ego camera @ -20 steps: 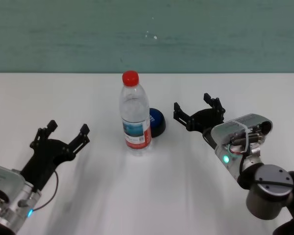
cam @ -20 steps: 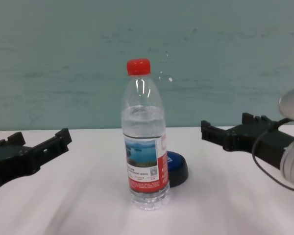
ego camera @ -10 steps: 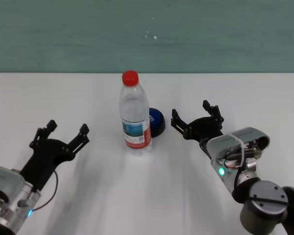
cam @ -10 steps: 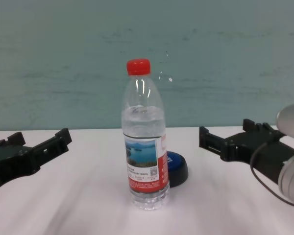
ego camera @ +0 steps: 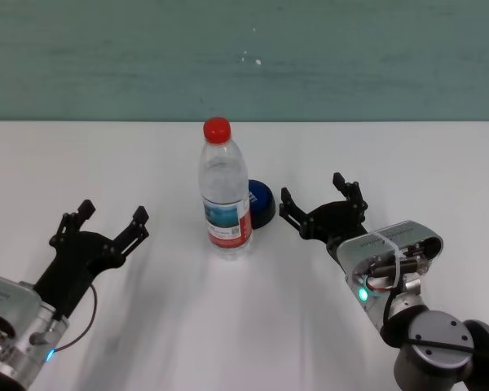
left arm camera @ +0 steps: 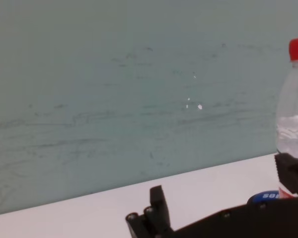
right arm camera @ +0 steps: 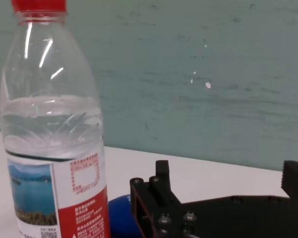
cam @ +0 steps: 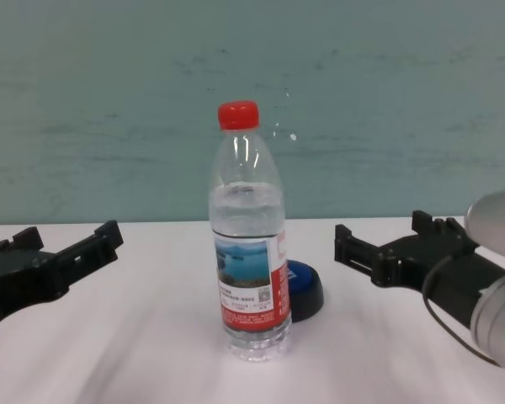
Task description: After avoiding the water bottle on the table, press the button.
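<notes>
The water bottle stands upright mid-table, clear with a red cap and a red-and-white label. The button, blue-topped on a black base, sits just behind it and to its right, partly hidden by it. My right gripper hovers open just right of the button, fingers pointing past it, touching nothing. In the right wrist view the water bottle looms close, with the button low beside it. My left gripper rests open at the left, well away from the bottle. The chest view shows the button peeking out beside the water bottle.
The white table runs wide on both sides of the bottle. A teal wall stands behind the table's far edge. The gap between the bottle and my right gripper is narrow.
My right gripper has shifted left and slightly toward me, ending closer to the button, still open. The left arm, the bottle and the button have not moved.
</notes>
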Motion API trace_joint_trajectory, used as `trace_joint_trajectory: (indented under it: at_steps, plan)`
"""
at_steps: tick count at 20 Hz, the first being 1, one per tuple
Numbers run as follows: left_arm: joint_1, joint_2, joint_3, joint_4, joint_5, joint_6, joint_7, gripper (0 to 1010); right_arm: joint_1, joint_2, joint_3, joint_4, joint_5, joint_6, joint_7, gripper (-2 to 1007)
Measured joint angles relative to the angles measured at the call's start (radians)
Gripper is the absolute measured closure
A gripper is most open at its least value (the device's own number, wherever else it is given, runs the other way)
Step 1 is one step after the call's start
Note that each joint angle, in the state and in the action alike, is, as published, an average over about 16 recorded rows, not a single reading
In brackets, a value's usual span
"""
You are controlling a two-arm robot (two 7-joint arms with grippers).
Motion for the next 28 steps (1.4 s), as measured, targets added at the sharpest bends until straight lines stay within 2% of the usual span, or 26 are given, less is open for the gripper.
trace_joint_trajectory:
  at_steps: [14, 28]
  plan:
    - [0.000, 0.000, 0.000, 0.000, 0.000, 0.000, 0.000, 0, -0.012, -0.017, 0.011, 0.006, -0.002, -0.002, 0.003, 1]
    - [0.000, 0.000, 0.000, 0.000, 0.000, 0.000, 0.000, 0, -0.012, -0.018, 0.011, 0.008, -0.001, -0.001, 0.003, 1]
